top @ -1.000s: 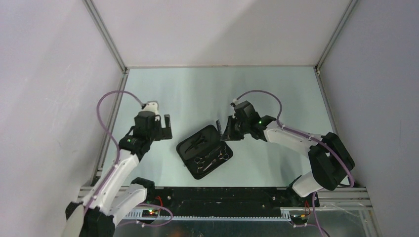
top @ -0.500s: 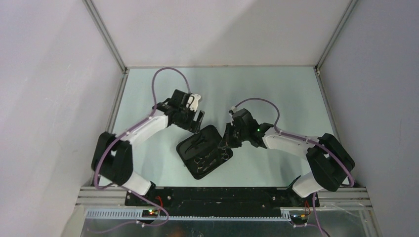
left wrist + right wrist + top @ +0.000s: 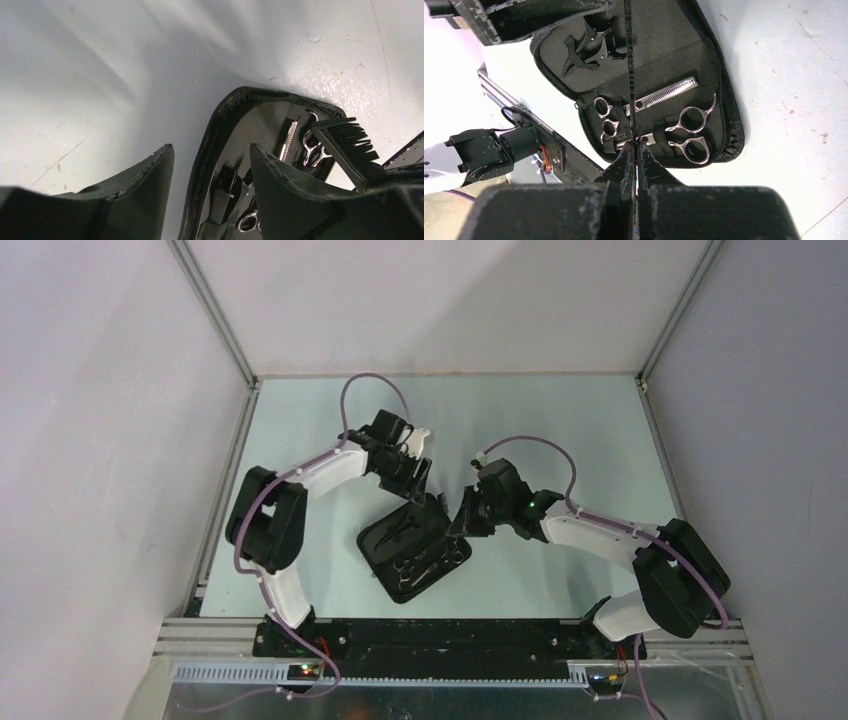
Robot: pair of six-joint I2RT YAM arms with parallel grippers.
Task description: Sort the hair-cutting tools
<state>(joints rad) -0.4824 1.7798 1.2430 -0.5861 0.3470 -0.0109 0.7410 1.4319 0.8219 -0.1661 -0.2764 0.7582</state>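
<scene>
top view: left claw (image 3: 425,492) and right claw (image 3: 462,525) meet over the open black case (image 3: 385,540) on the tabletop (image 3: 560,430). left wrist: left claw spread, empty, the case's curved rim just ahead. right wrist: right claw clenched on the thin, toothed comb (image 3: 628,75), glossy steel scissors (image 3: 689,132) below it; likely slotting the comb, needing edge-on alignment next.

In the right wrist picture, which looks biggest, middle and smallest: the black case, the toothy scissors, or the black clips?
1. black case, biggest by far.
2. toothy scissors, middle.
3. black clips, smallest, though they lie farther from the camera, which may shrink them a little.
</scene>
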